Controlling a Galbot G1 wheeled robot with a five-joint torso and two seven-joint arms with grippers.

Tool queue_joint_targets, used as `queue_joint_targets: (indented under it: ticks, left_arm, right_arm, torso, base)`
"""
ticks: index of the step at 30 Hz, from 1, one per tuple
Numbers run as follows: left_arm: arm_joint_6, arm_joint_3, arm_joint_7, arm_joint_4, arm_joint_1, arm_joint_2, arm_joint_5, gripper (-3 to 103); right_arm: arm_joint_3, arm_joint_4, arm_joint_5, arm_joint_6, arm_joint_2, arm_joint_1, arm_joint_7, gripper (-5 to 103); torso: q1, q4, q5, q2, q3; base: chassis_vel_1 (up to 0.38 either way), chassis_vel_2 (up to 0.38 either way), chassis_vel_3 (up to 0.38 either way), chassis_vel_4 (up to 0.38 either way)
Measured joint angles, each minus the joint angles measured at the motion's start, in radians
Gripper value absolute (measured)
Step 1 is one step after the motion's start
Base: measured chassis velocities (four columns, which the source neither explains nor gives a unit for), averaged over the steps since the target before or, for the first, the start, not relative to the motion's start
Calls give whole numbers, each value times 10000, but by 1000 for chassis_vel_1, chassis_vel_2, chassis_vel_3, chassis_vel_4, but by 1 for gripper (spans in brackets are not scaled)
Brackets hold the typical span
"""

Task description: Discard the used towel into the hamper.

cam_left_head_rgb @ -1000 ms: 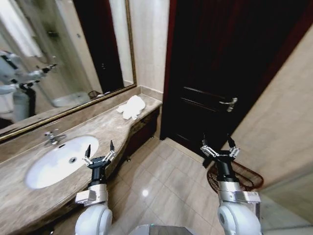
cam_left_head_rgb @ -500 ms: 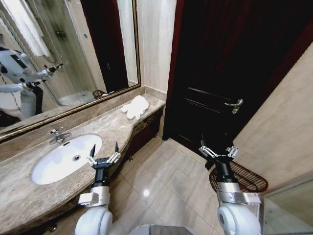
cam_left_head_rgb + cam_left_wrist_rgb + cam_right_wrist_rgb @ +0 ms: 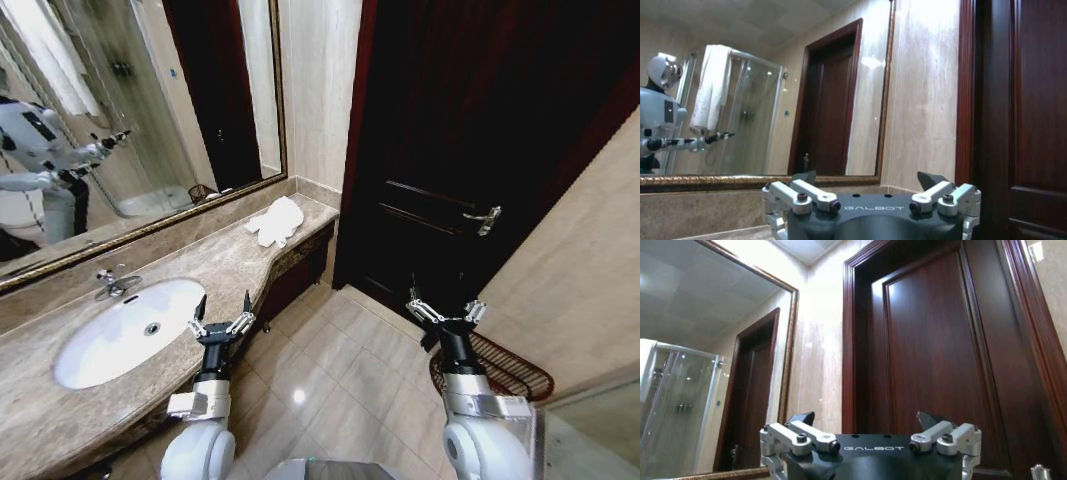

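A crumpled white towel lies on the far end of the marble counter, beside the wall. The hamper, a dark reddish-brown woven basket, stands on the floor at the right, partly behind my right arm. My left gripper is held about level and open near the counter's front edge, well short of the towel. At the same height my right gripper points forward and slightly up, open and empty, just in front of the hamper. The wrist views show the left gripper and the right gripper with fingers spread.
A white sink with a chrome faucet is set in the counter at the left. A large mirror hangs above it. A dark wooden door with a lever handle fills the back. Beige floor tiles lie between counter and hamper.
The whole view has shifted as the camera moved, so the counter, towel and hamper sit slightly differently in the picture. Both grippers stay raised and open.
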Motion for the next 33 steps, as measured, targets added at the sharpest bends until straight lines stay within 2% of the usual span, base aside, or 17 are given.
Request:
queue_joint_targets:
  ticks: [4, 9, 22, 30, 33]
  left_arm:
    - [-46, -10, 5, 50, -36, 1, 80, 93]
    - [-75, -6, -23, 93, -50, 1, 111, 100]
    - [-116, 9, -75, 105, -28, 1, 34, 102]
    - [-149, -60, -174, 141, -116, 0, 66, 96]
    - [-120, -167, -205, 118, -179, 1, 121, 101]
  right_arm:
    - [-27, -62, -4, 28, 53, 6, 11, 100]
    - [-35, -70, -9, 50, 56, -5, 13, 100]
    - [-35, -71, -56, 68, 84, -12, 105, 100]
    - [-57, -135, -106, 99, 115, -9, 121, 100]
    - [-106, -177, -136, 72, 108, 71, 197, 100]
  torso:
    - [-2, -1, 0, 0, -1]
    - [-3, 0, -1, 0, -1]
    - [3, -1, 1, -1, 1]
    - [1, 0, 1, -1, 0]
    - [-2, 0, 0, 0, -1]
  base:
    - [-10, 10, 17, -13]
    - [-80, 73, 76, -83]
    - [-149, 156, 157, -147]
    - [-156, 140, 146, -145]
    - [-134, 153, 147, -145]
